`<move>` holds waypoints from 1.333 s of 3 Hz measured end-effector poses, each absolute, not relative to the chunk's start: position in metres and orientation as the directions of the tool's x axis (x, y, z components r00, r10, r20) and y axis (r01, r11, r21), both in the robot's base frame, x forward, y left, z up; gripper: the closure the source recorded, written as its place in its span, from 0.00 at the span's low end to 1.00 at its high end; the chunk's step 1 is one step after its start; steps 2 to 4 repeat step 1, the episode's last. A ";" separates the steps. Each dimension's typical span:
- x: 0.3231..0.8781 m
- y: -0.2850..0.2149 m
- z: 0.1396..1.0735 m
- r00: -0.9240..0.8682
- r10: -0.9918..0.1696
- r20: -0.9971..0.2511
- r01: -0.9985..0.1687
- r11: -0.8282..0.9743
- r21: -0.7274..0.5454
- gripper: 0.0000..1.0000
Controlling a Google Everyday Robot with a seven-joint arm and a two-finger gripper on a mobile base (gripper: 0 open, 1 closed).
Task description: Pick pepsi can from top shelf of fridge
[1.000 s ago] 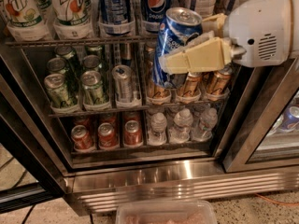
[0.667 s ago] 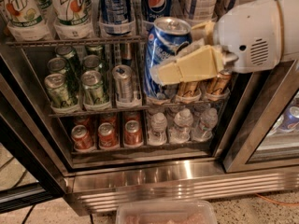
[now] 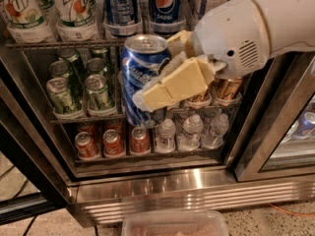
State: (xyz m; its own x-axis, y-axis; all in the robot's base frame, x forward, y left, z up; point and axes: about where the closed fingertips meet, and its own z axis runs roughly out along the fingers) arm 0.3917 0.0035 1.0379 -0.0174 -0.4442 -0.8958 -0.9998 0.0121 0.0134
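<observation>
My gripper [image 3: 156, 70] is shut on the pepsi can [image 3: 140, 65], a blue can with white lettering and a silver top. I hold it upright in front of the open fridge [image 3: 187, 191], level with the middle rack. One tan finger [image 3: 174, 85] crosses the can's front; the other shows behind its top right. The top shelf [image 3: 59, 44] runs across the upper picture. A second Pepsi-logo can [image 3: 165, 4] stands on it beside a blue-and-white striped can [image 3: 120, 6].
7UP cans [image 3: 74, 9] stand on the top shelf at left. Green cans [image 3: 81, 85] and bronze cans [image 3: 226, 90] fill the middle rack; red cans [image 3: 113, 141] and water bottles [image 3: 192, 132] the bottom rack. A clear plastic tub [image 3: 174, 223] lies on the floor in front. A door frame [image 3: 270, 127] stands at right.
The gripper and the pepsi can have moved left and closer to the camera, away from the shelves. The can now looks larger and covers more of the middle rack.
</observation>
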 end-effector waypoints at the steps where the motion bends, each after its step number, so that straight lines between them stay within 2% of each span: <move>1: 0.389 0.005 1.038 -0.015 -0.448 -0.894 -1.000 0.001 0.016 1.00; 4: 0.389 0.005 1.038 -0.015 -0.448 -0.894 -1.000 0.001 0.016 1.00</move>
